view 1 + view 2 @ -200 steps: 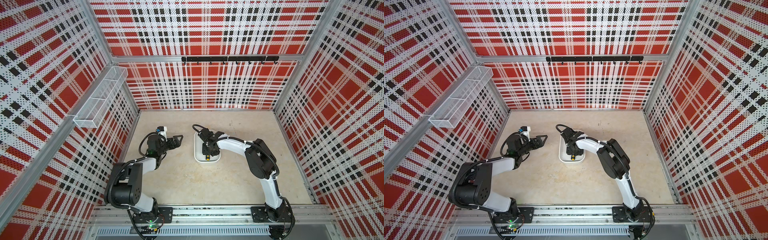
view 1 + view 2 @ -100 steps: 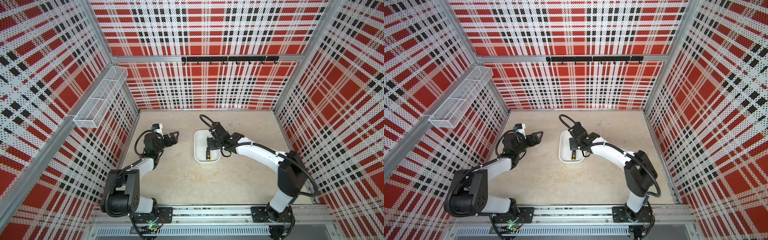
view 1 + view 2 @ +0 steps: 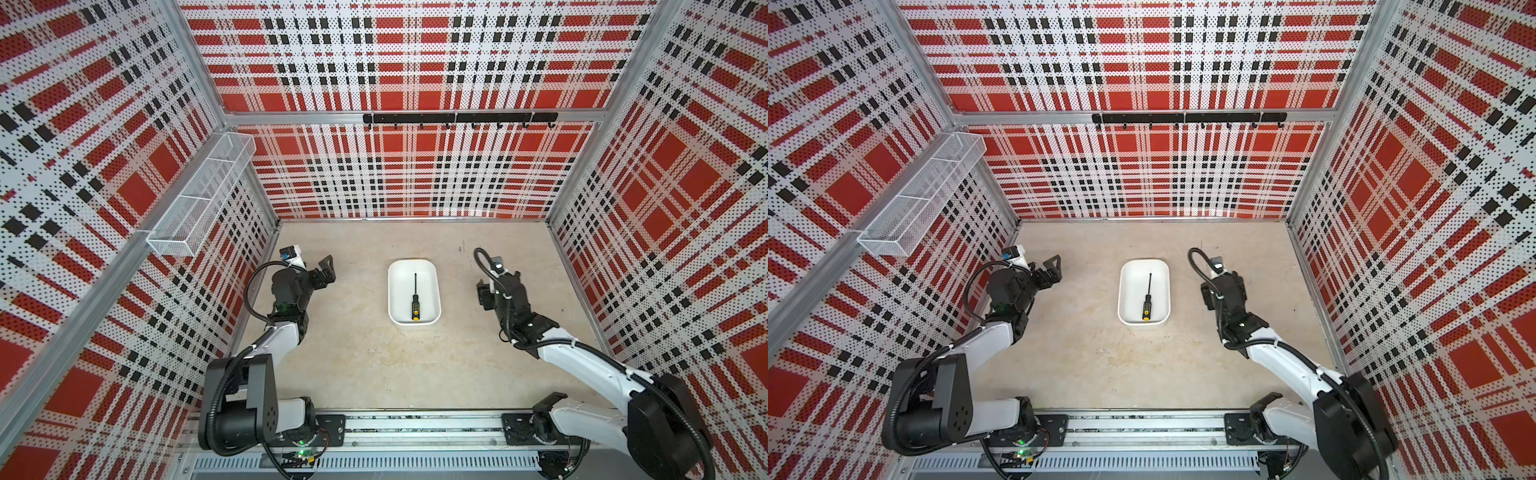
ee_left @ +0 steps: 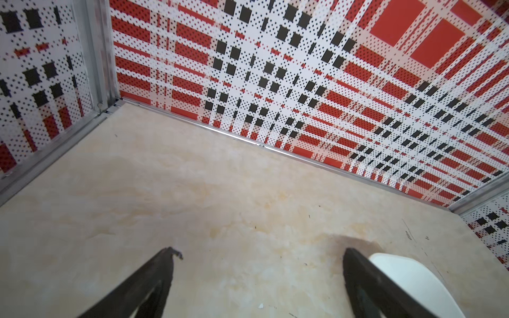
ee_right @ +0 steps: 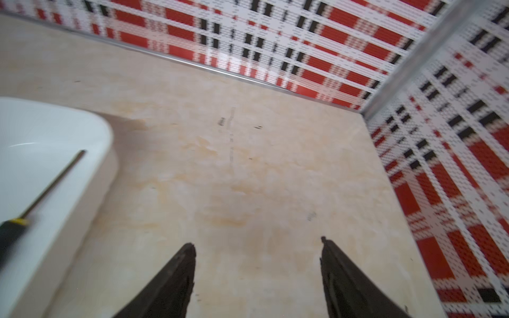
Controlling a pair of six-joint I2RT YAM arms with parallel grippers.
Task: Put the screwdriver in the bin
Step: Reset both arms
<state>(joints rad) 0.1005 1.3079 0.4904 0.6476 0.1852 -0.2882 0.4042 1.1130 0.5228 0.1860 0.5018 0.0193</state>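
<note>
Counted: one wire basket (image 3: 199, 195) on the side wall, one white bin (image 3: 398, 291), one screwdriver (image 3: 415, 300). Left gripper (image 4: 260, 250) and right gripper (image 5: 256, 242) each stand spread wide, holding nothing. The screwdriver lies flat inside the bin: thin dark shaft, black handle with yellow dots, yellow end cap.

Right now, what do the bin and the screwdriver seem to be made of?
The bin looks like smooth, glossy white plastic: rounded corners, soft highlights. The screwdriver: thin dark shaft, probably metal; black handle with yellow cap, likely plastic or rubber.
</note>
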